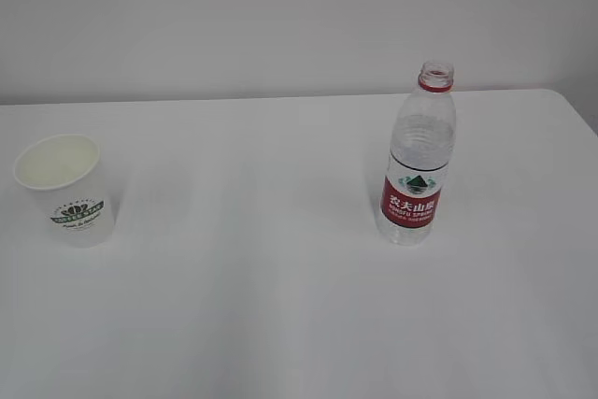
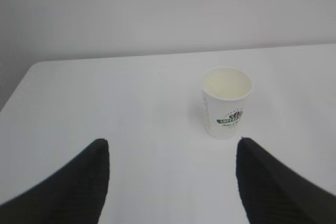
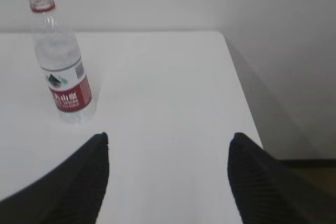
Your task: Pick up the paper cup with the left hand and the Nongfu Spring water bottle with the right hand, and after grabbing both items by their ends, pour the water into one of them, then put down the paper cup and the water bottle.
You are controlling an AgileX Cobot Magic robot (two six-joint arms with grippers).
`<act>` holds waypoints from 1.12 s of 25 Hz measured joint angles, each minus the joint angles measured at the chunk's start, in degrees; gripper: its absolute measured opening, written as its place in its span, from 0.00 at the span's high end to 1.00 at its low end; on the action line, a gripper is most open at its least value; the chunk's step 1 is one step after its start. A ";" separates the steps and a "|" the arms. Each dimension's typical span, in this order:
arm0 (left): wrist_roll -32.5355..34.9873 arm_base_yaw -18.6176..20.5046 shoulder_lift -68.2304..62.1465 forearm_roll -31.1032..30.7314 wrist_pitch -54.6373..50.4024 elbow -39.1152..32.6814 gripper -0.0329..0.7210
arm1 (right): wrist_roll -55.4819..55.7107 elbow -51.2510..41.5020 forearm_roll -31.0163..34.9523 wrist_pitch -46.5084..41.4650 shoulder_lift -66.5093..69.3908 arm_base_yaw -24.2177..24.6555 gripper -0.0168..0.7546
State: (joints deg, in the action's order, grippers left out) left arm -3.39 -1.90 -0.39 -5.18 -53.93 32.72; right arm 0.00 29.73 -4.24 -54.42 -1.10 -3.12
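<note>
Two things stood upright on the white table (image 1: 280,324), well apart: the paper cup (image 1: 67,190) at left, the uncapped Nongfu Spring water bottle (image 1: 420,158) at right. Both the left hand (image 2: 173,182) and right hand (image 3: 168,179) were spread wide, empty, with nothing between them and their targets.

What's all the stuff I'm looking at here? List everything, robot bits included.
paper cup: one, white with dark green logo, upright on the table's left side, looks empty
Nongfu Spring water bottle: one, clear with red label and red neck ring, no cap, upright on the right
table: one, white
wall: pale grey-white, behind the table
left gripper: black fingers, open, short of the cup
right gripper: black fingers, open, bottle ahead to its left
</note>
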 joint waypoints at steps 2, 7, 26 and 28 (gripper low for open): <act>0.41 0.00 -0.36 -0.40 2.26 0.00 0.24 | -0.31 0.00 0.00 3.43 0.00 0.00 0.28; 0.63 0.00 -2.69 -0.77 10.21 0.00 0.24 | -4.31 0.00 0.00 12.13 0.00 0.00 0.28; 0.69 0.00 -15.07 -0.90 27.43 0.00 0.25 | -5.70 -5.70 0.00 34.00 9.85 0.00 0.28; 0.69 0.00 -16.49 -0.90 28.65 0.00 0.25 | -5.79 -5.70 0.00 37.24 12.27 0.00 0.28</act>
State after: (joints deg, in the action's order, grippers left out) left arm -2.71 -1.90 -16.89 -6.08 -25.29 32.72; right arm -5.79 24.04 -4.24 -17.18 11.17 -3.12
